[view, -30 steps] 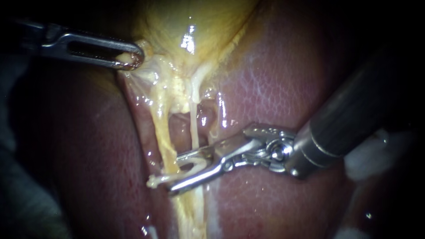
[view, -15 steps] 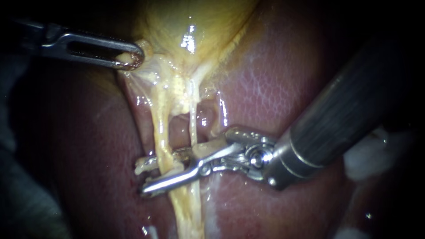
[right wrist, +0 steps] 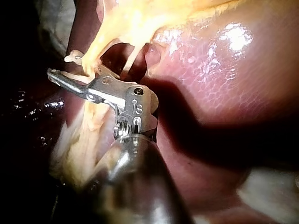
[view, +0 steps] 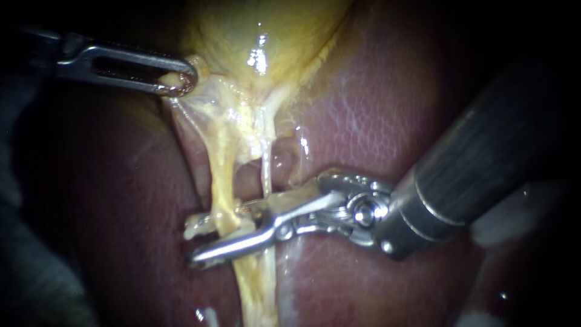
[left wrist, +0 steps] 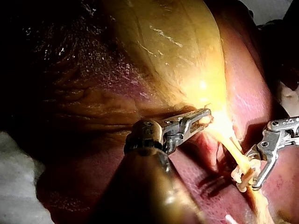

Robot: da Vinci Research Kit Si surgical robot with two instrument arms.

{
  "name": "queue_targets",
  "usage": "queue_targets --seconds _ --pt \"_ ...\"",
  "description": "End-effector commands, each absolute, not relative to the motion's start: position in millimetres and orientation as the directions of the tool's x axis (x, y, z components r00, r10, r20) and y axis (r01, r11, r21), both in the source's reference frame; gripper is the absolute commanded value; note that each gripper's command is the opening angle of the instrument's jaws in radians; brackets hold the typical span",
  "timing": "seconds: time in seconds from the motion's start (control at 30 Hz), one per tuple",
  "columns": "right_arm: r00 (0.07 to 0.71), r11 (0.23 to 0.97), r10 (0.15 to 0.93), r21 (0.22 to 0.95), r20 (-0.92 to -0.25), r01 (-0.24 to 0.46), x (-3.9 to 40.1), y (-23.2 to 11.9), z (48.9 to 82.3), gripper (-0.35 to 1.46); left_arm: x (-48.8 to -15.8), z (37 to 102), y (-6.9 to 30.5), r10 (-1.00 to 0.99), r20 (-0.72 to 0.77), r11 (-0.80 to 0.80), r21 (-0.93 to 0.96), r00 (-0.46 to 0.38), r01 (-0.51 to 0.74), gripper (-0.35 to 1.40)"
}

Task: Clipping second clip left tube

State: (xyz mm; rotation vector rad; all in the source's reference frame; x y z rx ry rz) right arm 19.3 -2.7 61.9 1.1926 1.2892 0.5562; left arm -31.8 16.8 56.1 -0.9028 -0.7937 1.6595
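Partway there: reaching in from the right with the right instrument (view: pixel 203 241), jaws apart and straddling the left tube (view: pixel 219 175) around its middle, over the liver (view: pixel 375 121). Not squeezed yet; no finished clip to be made out. Holding the gallbladder (view: pixel 272 30) at the far left with the left instrument (view: pixel 181 82), jaws clamped on its edge. Stretched taut, long axis far to near, leaning slightly right.

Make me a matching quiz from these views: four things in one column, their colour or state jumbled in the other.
1 left instrument
2 right instrument
3 gallbladder
4 liver

A reddish, glistening
B jaws open around the left tube
C yellow
D jaws shut on pale tissue

Pairs: 1-D, 2-B, 3-C, 4-A
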Motion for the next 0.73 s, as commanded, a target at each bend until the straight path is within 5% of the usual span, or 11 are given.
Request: queue_targets --seconds 0.03,0.23,0.37,0.73 --pt "0.266 0.351 0.866 0.893 -0.424 0.282 19.2 -2.7 61.9 0.05 -31.8 56.1 16.8 0.968 -0.177 -0.241 -0.849 -0.177 -0.470 -0.35" --pt "0.273 0.336 0.871 0.901 -0.409 0.275 19.1 -2.7 61.9 -0.35 -31.8 56.1 16.8 0.968 -0.177 -0.241 -0.849 -0.177 -0.470 -0.35" --pt "0.288 0.284 0.890 0.923 -0.355 0.258 19.0 -2.7 61.9 -0.35 -31.8 56.1 16.8 0.968 -0.177 -0.241 -0.849 -0.177 -0.470 -0.35" --pt "0.298 0.285 0.886 0.923 -0.356 0.257 18.9 -3.1 61.6 -0.35 -31.8 56.1 16.8 0.968 -0.177 -0.241 -0.849 -0.177 -0.470 -0.35"
